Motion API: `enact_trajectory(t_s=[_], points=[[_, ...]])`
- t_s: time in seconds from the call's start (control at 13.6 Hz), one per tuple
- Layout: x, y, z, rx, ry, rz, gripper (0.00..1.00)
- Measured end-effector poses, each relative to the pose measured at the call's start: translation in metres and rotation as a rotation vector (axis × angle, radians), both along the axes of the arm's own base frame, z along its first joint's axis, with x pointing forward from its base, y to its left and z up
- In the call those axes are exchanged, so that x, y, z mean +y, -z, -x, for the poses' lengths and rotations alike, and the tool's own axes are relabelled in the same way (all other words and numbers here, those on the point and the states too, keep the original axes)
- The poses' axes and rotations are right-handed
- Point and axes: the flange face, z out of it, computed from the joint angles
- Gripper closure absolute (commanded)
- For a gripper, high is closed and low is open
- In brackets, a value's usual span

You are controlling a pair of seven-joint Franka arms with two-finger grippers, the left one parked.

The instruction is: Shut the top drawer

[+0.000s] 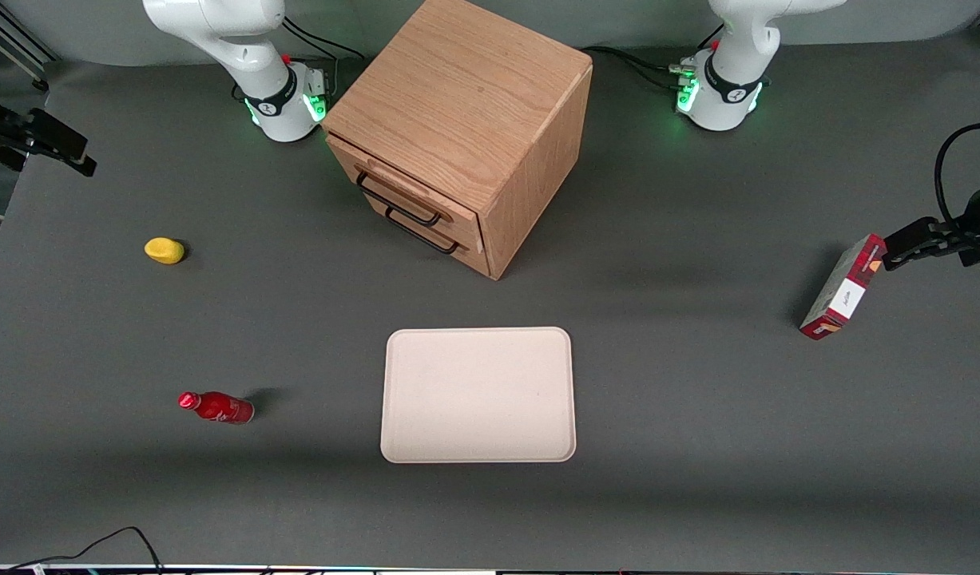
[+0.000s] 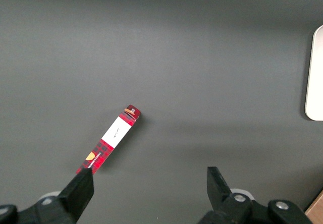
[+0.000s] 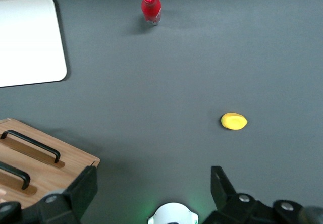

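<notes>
The oak cabinet (image 1: 466, 104) stands at the back middle of the table. Its top drawer (image 1: 402, 190), a light-wood front with a thin black bar handle, appears to stick out slightly above the lower drawer (image 1: 426, 231). My right gripper (image 1: 74, 152) hangs above the table at the working arm's end, well away from the cabinet. It is open and empty in the right wrist view (image 3: 154, 188). That view also shows a corner of the cabinet front with both black handles; the lower drawer's handle (image 3: 12, 176) is the one closer to the fingers (image 3: 86, 186).
A yellow lump (image 1: 164, 250) and a red bottle (image 1: 216, 407) standing upright sit toward the working arm's end. A beige tray (image 1: 394, 399) lies nearer the front camera than the cabinet. A red box (image 1: 843, 287) stands toward the parked arm's end.
</notes>
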Motion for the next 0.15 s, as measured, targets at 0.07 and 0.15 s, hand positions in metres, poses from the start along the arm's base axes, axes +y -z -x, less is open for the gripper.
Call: enact_trajectory(t_s=[0.07,0.15], points=[[0.0008,0.0000,0.0016,-0.008,0.000,0.000,0.00],[0.0017,-0.0030,0.0019,-0.020,0.001,0.001,0.00]])
